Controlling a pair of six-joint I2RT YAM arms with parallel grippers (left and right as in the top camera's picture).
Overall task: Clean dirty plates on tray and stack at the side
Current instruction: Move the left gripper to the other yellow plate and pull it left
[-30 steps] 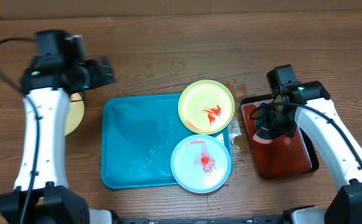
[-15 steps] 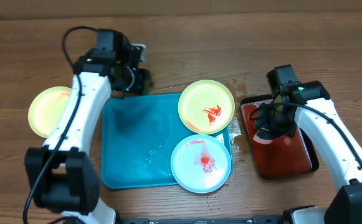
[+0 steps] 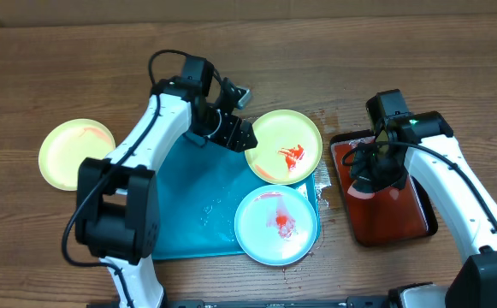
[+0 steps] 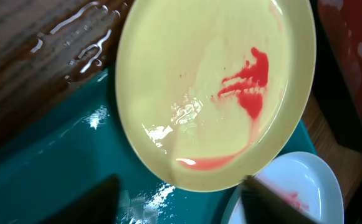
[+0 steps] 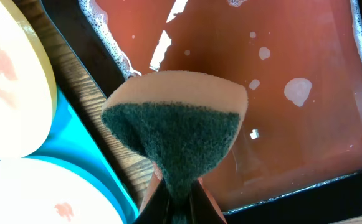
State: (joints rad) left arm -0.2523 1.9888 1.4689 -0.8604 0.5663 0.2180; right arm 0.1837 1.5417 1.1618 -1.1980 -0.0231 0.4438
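Left gripper [image 3: 241, 135], jaws half-spread, beside wet yellow-green round plastic plate [image 4: 218, 93] (light, stiff, probably slippery); its raised rim offers the best hold.

Overhead is looking straight down on the tabletop [image 3: 316, 51]; the left wrist camera is viewing the red-smeared yellow plate [image 3: 269, 141] close up.
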